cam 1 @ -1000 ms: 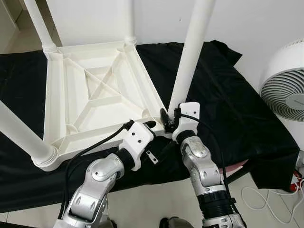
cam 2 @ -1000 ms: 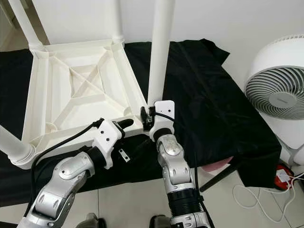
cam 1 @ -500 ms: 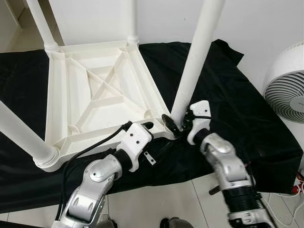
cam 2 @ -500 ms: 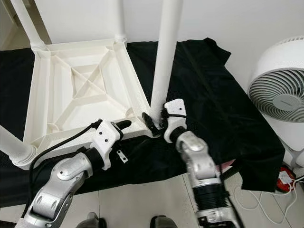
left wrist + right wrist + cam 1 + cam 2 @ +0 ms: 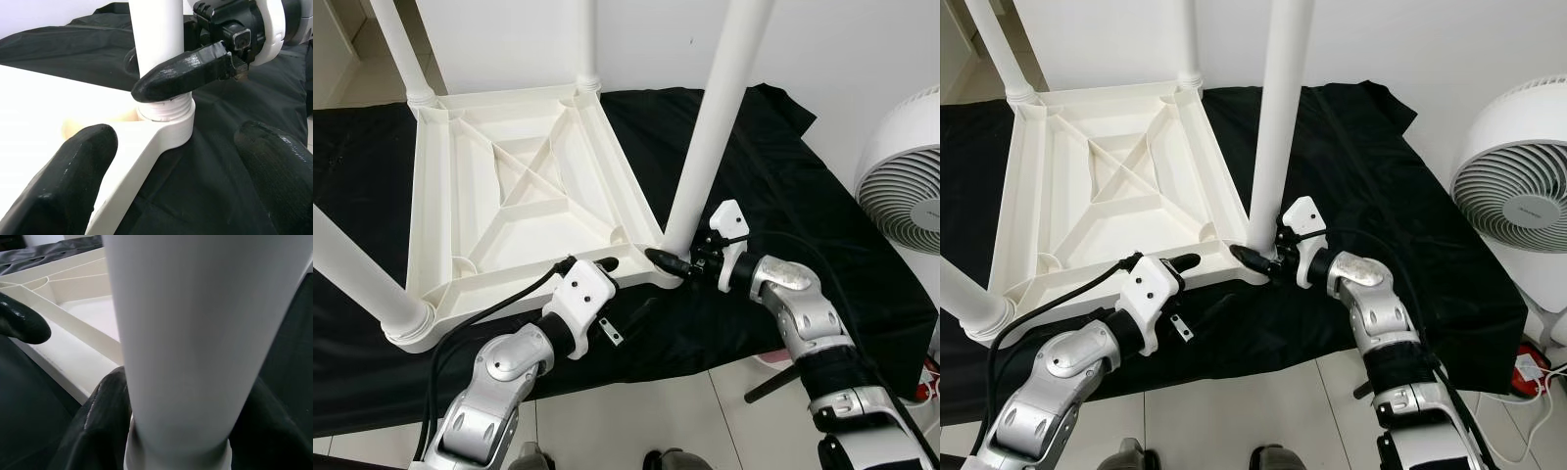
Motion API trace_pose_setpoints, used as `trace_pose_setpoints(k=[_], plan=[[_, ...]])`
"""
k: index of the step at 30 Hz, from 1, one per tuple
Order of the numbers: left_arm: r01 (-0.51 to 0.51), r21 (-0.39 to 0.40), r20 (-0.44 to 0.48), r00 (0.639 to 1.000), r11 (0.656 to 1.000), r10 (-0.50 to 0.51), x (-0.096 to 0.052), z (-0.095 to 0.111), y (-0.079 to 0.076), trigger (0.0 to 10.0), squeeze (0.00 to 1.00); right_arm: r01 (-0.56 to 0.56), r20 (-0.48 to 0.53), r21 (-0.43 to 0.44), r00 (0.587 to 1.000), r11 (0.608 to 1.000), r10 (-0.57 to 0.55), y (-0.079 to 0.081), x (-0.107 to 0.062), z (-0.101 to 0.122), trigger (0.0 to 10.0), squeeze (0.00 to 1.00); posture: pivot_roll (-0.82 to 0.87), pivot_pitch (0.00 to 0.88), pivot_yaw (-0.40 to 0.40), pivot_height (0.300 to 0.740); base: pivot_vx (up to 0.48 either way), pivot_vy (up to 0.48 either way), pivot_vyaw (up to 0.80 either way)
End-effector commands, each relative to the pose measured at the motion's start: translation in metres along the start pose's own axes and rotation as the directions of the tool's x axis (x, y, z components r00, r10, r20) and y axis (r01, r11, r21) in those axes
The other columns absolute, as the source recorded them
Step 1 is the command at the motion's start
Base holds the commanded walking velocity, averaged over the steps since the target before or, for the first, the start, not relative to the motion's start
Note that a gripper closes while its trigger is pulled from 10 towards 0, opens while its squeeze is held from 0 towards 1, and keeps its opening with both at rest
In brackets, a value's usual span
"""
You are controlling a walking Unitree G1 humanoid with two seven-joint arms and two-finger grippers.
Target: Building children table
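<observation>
Table, white plastic, lies upside down on a black cloth, its ribbed underside facing up and its legs pointing upward. We note the near right leg standing in its corner socket, with a band of screw thread visible just above the socket in the left wrist view.

We find the right gripper at the base of that leg, one black finger on each side of it and both touching it, so the fingers are closed on the leg just above the socket.

We find the left gripper at the table's near edge, beside the same corner. Its two fingers are spread wide: one rests over the white edge, the other hangs over the cloth, and nothing is between them.

We record three more legs: near left, far left and far middle. A white fan stands to the right, beyond the cloth, against a white wall.
</observation>
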State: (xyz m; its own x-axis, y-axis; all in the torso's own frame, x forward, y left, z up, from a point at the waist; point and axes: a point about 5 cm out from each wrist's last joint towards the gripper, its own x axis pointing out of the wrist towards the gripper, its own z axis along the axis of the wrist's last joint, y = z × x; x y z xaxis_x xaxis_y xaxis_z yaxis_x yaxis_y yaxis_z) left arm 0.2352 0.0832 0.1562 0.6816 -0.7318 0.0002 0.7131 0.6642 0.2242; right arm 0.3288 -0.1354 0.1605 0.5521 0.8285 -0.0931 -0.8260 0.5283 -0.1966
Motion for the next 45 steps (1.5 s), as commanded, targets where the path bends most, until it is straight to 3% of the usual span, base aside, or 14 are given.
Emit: trace_pose_setpoints(k=[1,7,8,9,17,25,28,31,33,35,36,38,42,45], plan=[[-0.043,0.004,-0.008,0.999,0.999,0.043,-0.001,0.0,0.001,10.0,0.0,-0.05,-0.034,0.014,0.998,0.999,0.05,0.006,0.003,-0.009,0.0,0.0,-0.01,0.076,-0.005,0.74,0.0,0.0,0.0],[-0.051,0.004,-0.005,0.999,0.999,0.051,-0.001,0.001,0.002,10.0,0.0,-0.052,-0.041,0.041,0.998,0.998,0.054,0.006,0.001,-0.018,0.0,0.0,-0.01,0.076,-0.005,0.74,0.0,0.0,0.0],[-0.051,0.005,-0.003,0.999,0.999,0.051,-0.001,0.002,0.002,10.0,0.0,-0.03,-0.04,0.043,0.999,0.999,0.032,0.006,0.001,-0.018,4.5,0.0,0.0,0.077,-0.003,0.74,0.0,0.0,0.0],[-0.051,0.006,-0.001,0.999,0.999,0.051,-0.001,0.003,0.003,10.0,0.0,0.013,-0.025,0.054,1.0,0.998,-0.012,0.004,0.002,-0.018,10.0,0.0,0.0,0.078,-0.001,0.74,0.0,0.0,0.0],[-0.043,0.006,0.001,0.999,0.999,0.043,-0.001,0.003,0.002,10.0,0.0,0.152,-0.022,0.052,0.988,0.987,-0.151,0.0,0.001,-0.018,10.0,0.0,-0.01,0.083,0.006,0.74,0.0,0.0,0.0],[-0.037,0.007,0.001,0.999,0.999,0.037,0.0,0.003,0.002,10.0,0.0,0.337,0.013,0.08,0.941,0.938,-0.339,0.011,0.001,-0.01,10.0,0.0,-0.02,0.083,0.004,0.74,0.0,0.0,0.0],[-0.037,0.007,0.001,0.999,0.999,0.037,0.0,0.003,0.002,10.0,0.0,0.337,0.013,0.08,0.941,0.938,-0.339,0.011,0.001,-0.01,10.0,0.0,-0.02,0.083,0.004,0.74,0.0,0.0,0.0],[-0.037,0.005,0.003,0.999,0.999,0.037,0.001,0.003,0.001,10.0,0.0,0.491,0.007,0.099,0.87,0.866,-0.494,0.024,0.004,-0.008,10.0,0.0,-0.02,0.081,0.002,0.74,0.0,0.0,0.0],[-0.037,0.005,0.003,0.999,0.999,0.037,0.001,0.003,0.001,10.0,0.0,0.491,0.007,0.099,0.87,0.866,-0.494,0.024,0.004,-0.008,10.0,0.0,-0.02,0.081,0.002,0.74,0.0,0.0,0.0],[-0.037,0.001,0.006,0.999,0.999,0.037,0.002,0.004,0.001,10.0,0.0,0.623,0.006,0.116,0.778,0.773,-0.628,0.033,0.008,-0.005,10.0,0.0,-0.02,0.084,-0.004,0.74,0.0,0.0,0.0],[-0.037,0.001,0.006,0.999,0.999,0.037,0.002,0.004,0.001,10.0,0.0,0.623,0.006,0.116,0.778,0.773,-0.628,0.033,0.008,-0.005,10.0,0.0,-0.02,0.084,-0.004,0.74,0.0,0.0,0.0],[-0.042,-0.002,0.008,0.999,0.999,0.042,0.002,0.004,0.0,10.0,0.0,0.692,-0.003,0.137,0.715,0.708,-0.699,0.037,0.012,-0.002,10.0,0.0,-0.01,0.083,-0.014,0.74,0.0,0.0,0.0],[-0.05,-0.003,0.004,0.999,0.999,0.05,0.0,0.003,-0.001,10.0,0.0,0.747,-0.018,0.171,0.654,0.642,-0.756,0.035,0.012,0.003,10.0,0.0,-0.01,0.083,-0.022,0.74,0.0,0.0,0.0],[-0.05,-0.004,0.002,0.999,0.999,0.05,-0.001,0.002,-0.001,10.0,0.0,0.762,-0.024,0.166,0.637,0.626,-0.77,0.031,0.009,0.004,10.0,0.0,-0.01,0.08,-0.022,0.74,0.0,0.0,0.0]])
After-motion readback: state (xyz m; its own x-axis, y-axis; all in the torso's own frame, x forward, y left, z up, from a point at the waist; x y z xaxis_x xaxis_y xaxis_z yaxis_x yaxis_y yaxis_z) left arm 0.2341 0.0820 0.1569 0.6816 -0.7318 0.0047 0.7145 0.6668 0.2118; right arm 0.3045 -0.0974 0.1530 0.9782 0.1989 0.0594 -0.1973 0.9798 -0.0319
